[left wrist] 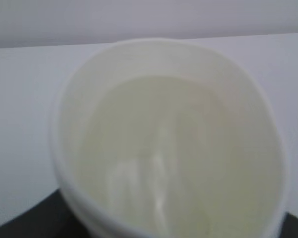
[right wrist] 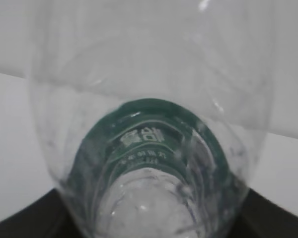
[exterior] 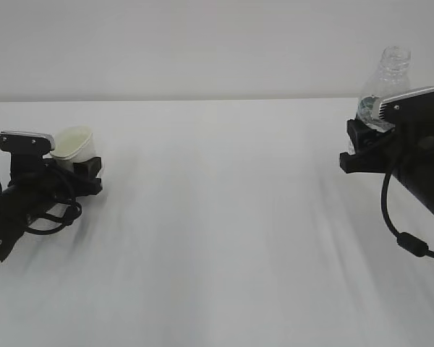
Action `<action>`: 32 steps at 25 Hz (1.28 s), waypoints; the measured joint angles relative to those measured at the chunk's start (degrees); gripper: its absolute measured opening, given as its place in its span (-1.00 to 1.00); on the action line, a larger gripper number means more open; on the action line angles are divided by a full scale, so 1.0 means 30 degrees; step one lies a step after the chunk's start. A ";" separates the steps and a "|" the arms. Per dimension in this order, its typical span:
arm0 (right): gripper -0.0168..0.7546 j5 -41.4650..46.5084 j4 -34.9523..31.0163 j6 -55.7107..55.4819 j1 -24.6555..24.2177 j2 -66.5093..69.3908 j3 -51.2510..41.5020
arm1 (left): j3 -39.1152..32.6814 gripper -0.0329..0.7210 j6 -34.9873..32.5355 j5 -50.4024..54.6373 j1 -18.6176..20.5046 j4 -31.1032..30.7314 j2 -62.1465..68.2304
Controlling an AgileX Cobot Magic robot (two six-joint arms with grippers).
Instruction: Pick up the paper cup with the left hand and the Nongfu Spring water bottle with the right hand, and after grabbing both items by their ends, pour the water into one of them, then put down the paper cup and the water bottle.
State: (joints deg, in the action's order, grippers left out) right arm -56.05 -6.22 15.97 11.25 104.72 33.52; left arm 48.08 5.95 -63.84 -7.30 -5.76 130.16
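While the left claw (exterior: 78, 165) is gripping the paper cup (exterior: 74, 144) low at the counter's (exterior: 224, 231) left, the right claw (exterior: 363, 137) is clasping the Nongfu Spring water bottle (exterior: 385, 76) upright, raised at right.

— What do we have here besides the work itself?

— A white table (exterior: 224, 238), bare and smooth, filling most of our exterior view from nine o'clock across to three.

— And behind it?

— A pale grey wall (exterior: 202, 43) at twelve o'clock, meeting the table's far edge in a straight line. Both wrist views show us the same two surfaces, table (left wrist: 20, 124) below and wall (left wrist: 149, 17) above.

— Any marks on the table?

— Only soft shadows that we can see.
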 joint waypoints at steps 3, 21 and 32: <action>0.16 0.0000 0.0000 0.0000 0.0000 0.0000 0.0000 | 0.0032 0.21 0.0000 -0.0313 0.0000 0.0000 0.0401; 0.16 0.0000 0.0280 0.0000 0.0000 0.0000 0.0000 | 0.0157 0.65 0.0000 -0.0863 0.0000 -0.0264 0.0968; 0.16 0.0000 0.0432 0.0000 0.0000 0.0000 0.0000 | -0.0775 0.71 0.0000 -0.0811 0.0000 -0.0239 -0.0147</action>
State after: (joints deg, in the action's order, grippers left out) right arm -56.05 -4.93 15.97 11.25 104.72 33.52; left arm 45.76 5.95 -66.28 -7.30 -6.47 129.72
